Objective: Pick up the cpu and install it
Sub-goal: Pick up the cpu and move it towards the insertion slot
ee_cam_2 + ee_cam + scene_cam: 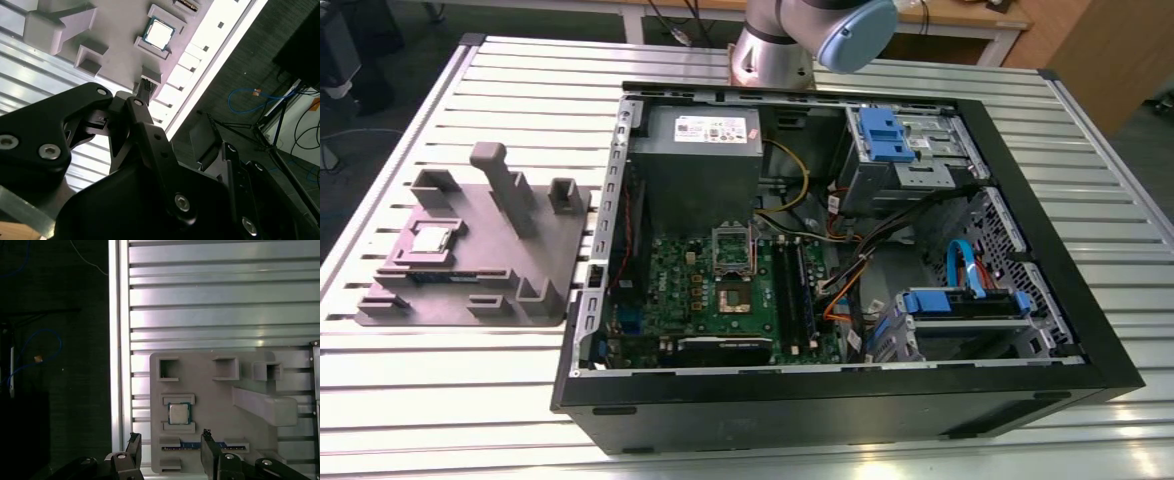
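Pincer [170, 439] spread, gripping nothing. Small square silver-topped cpu [178, 413] rests in grey plastic fixture tray [215, 400] on slatted metal bench [225, 300].

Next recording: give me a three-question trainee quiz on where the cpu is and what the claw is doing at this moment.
1. True or false: the cpu already sits in the socket on the motherboard.
2. Where does the cpu rest? A) in a pocket of the grey fixture tray; B) on top of the power supply; C) on the bare slatted table.
3. Fill in: in the first wrist view, the claw is ____ and holds nothing.

Key: 1 false; 2 A; 3 open.
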Action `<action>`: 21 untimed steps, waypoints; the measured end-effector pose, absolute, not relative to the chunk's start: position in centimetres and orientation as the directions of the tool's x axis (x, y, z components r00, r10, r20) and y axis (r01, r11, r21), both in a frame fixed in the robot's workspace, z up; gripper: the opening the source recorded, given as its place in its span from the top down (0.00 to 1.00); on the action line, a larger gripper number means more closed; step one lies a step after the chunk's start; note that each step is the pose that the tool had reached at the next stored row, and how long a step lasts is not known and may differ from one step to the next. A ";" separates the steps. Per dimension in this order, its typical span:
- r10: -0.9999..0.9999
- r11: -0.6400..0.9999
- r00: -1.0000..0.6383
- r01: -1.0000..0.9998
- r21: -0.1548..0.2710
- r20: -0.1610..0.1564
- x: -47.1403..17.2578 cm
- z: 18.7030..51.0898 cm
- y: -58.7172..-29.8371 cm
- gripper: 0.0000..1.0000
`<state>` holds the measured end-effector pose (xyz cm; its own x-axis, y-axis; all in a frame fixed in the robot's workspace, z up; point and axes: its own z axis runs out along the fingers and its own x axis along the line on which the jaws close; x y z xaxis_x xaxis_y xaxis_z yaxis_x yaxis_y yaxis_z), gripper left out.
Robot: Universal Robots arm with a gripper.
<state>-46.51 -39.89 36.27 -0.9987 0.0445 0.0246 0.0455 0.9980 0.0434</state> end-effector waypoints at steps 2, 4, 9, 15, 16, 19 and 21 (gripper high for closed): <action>0.044 0.998 -0.999 0.046 0.043 0.025 -46.5 36.2 -39.9 0.41; 0.044 0.998 -0.999 0.045 0.043 0.025 -46.5 36.2 -39.9 0.41; 0.044 0.998 -0.999 0.046 0.043 0.025 -46.5 36.1 -39.9 0.41; 0.044 0.998 -0.999 0.046 0.043 0.025 -46.5 35.9 -39.9 0.41; 0.044 0.998 -0.999 0.046 0.043 0.025 -46.5 35.9 -39.9 0.41; 0.044 0.998 -0.999 0.046 0.043 0.025 -46.5 35.8 -39.9 0.41; 0.044 0.998 -0.999 0.046 0.043 0.026 -46.5 35.8 -39.9 0.41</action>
<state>-46.51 -39.89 35.76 -0.9987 0.0444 0.0255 0.0455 0.9980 0.0434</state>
